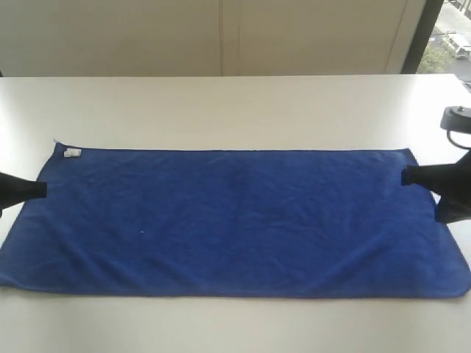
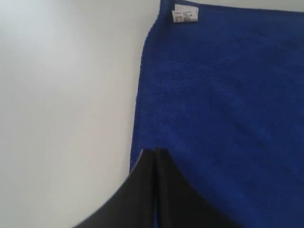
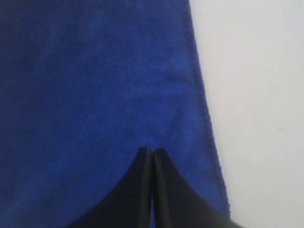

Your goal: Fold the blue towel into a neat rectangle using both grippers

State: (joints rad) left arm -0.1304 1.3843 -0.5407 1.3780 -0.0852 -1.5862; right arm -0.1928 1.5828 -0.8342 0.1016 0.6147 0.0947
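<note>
The towel (image 1: 235, 220) lies spread flat on the white counter (image 1: 235, 103), with its long side running across the exterior view. All four corners are laid out, and only shallow wrinkles show in the blue cloth. A small white label (image 1: 72, 153) sits at its far left corner. The left end effector (image 2: 155, 150) comes in from the left, over the towel's left short edge and nearer the far corner than the near one. Its jaws are pressed together with almost no gap, and the tip is over the cloth just inside the hem, with bare counter beside it. The right end effector (image 3: 153, 150) comes in the same way at the right short edge, also nearer the far corner. Its jaws are closed just as tightly, and its tip is over the cloth a little further in from the hem. I cannot tell whether either tip pinches any fabric or only rests on or above it, as the cloth around both tips looks flat and unlifted. Behind the counter is a pale panelled wall (image 1: 221, 37), with a strip of window (image 1: 449, 37) at the far right.
</note>
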